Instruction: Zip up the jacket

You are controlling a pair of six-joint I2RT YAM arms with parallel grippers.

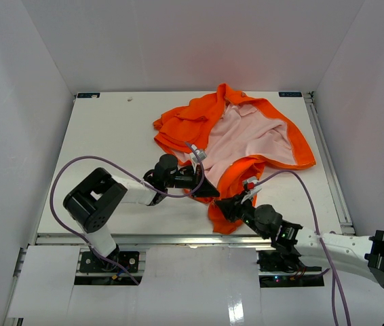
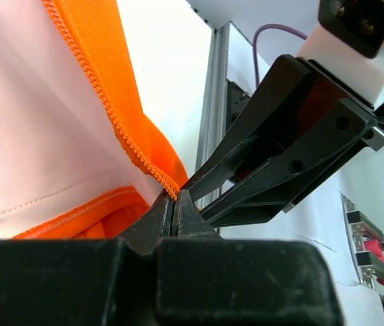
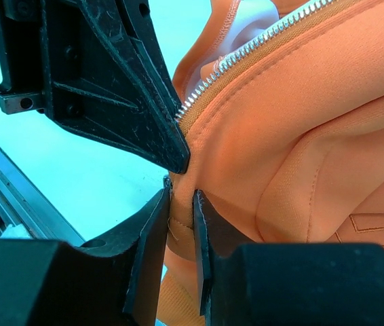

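Jaws of the right gripper [image 3: 182, 198] stand narrow with orange hem between them; a firm grip cannot be told. The left gripper [image 2: 175, 198] has its jaws closed on the zipper [image 2: 121, 132] end of the jacket [image 1: 246, 139], lying open on the surface [image 1: 110, 136] beyond.

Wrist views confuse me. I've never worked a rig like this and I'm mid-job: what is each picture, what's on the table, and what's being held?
Two robot arms sit at the near edge of a white table. The top picture looks down from above and behind them. The other two come from a camera on each wrist, so the black shapes at the bottom belong to that arm itself. On the table lies an orange jacket, open, pink lining up. The left fingers are shut on the bottom end of one zipper edge. The right fingers straddle the orange hem beside it; whether they pinch it I cannot tell.
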